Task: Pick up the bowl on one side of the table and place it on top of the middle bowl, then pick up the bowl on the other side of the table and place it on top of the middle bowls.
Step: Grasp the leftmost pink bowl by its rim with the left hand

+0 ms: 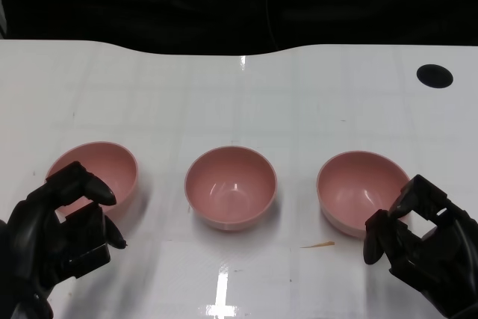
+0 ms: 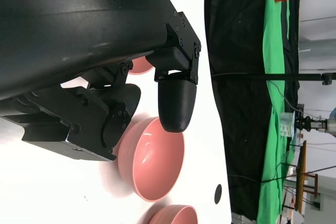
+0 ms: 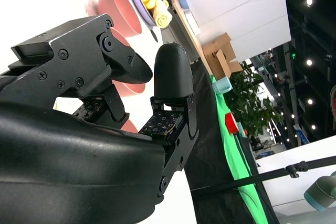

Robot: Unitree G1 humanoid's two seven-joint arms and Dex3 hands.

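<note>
head view shows three pink bowls set in a row across the white table (image 1: 239,87), spaced well apart, which i'd guess is deliberate so that each side bowl sits in front of the hand meant to fetch it and the middle bowl (image 1: 231,187) waits as the stacking base. nothing is stacked yet, so both lifts are not yet done. the left hand (image 1: 63,233) sits at about seven o'clock of the frame, fingers curved and apart, holding nothing; its upper fingers (image 1: 86,183) overlap the near rim of the left bowl (image 1: 101,166), which lies at roughly one o'clock from the hand, though i cannot tell whether they touch it or hover above. the right hand (image 1: 426,240) is at about five o'clock, also loose with nothing in it, and the right bowl (image 1: 357,184) lies at about eleven o'clock from it, its near rim just beside the fingertips. the left wrist view shows a fingertip (image 2: 177,103) above a pink bowl's rim, a gap between finger and thumb. a small dark spot (image 1: 434,75) marks the far right of the table at two o'clock, well apart from everything.
</note>
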